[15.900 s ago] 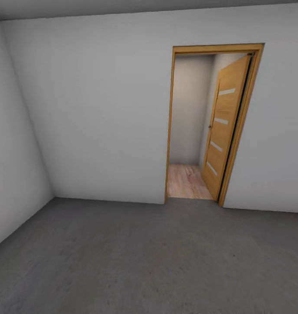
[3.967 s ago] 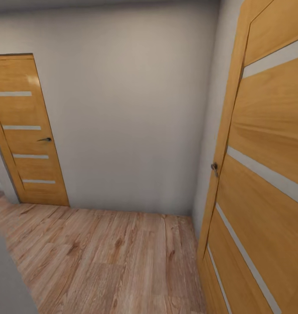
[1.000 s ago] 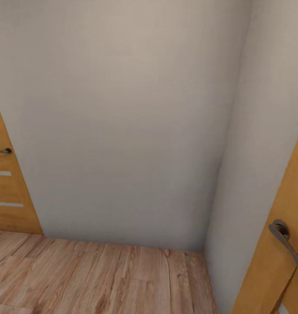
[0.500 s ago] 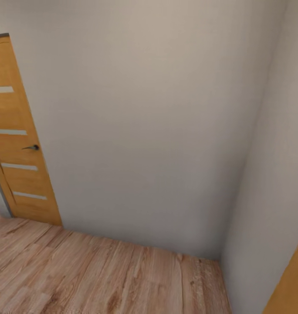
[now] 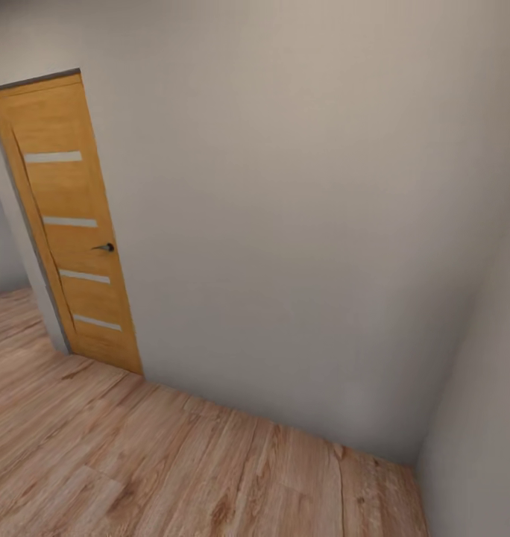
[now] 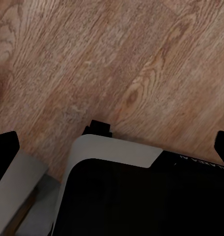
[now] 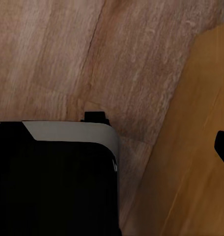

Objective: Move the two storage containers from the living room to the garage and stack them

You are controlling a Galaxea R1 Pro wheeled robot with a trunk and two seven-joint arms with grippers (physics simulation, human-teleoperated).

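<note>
Swinging left since half a second ago, the head camera now takes in the whole orange wooden door (image 5: 72, 224) at far left, with its dark handle (image 5: 104, 247), against the plain pale wall (image 5: 300, 224). Light wood-plank floor (image 5: 158, 470) spreads across the near ground. Both wrist cameras look down past the robot's black-and-white base (image 6: 117, 191) onto planks. Whether either gripper's fingers are spread or pressed together cannot be told. No storage container is in sight.
</note>
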